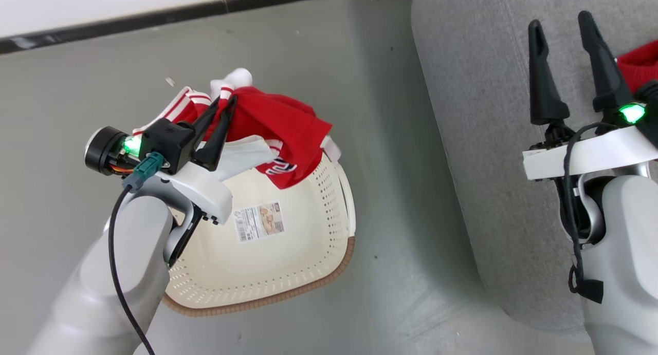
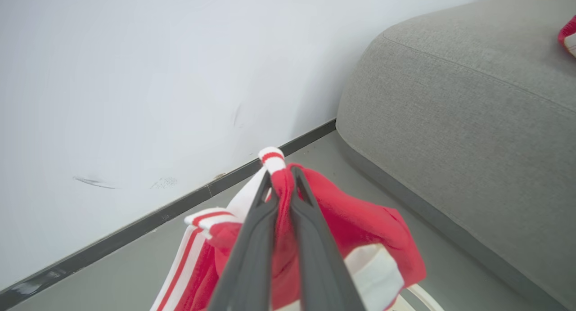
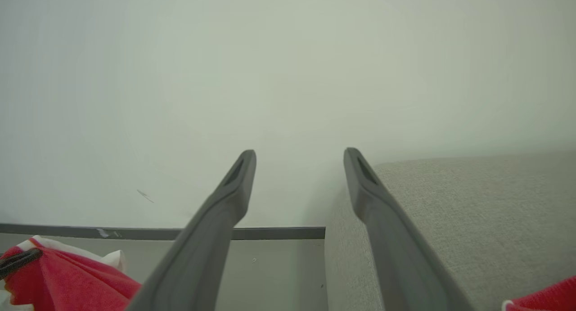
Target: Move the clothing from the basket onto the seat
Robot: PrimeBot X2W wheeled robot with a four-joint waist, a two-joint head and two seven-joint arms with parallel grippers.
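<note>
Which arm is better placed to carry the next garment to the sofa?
Left. The left gripper is shut on the red garment, held over the basket beside the sofa. The right gripper hangs open and empty over the sofa.

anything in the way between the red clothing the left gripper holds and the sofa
Nothing visible. The left gripper grips the clothing above the basket; just floor lies between it and the seat.

A smooth grey floor [image 1: 77, 88] is meeting a plain white wall [image 2: 135, 77] along a dark baseboard strip [image 1: 154, 18]; a faint dark scuff [image 2: 92, 181] is marking the wall.
</note>
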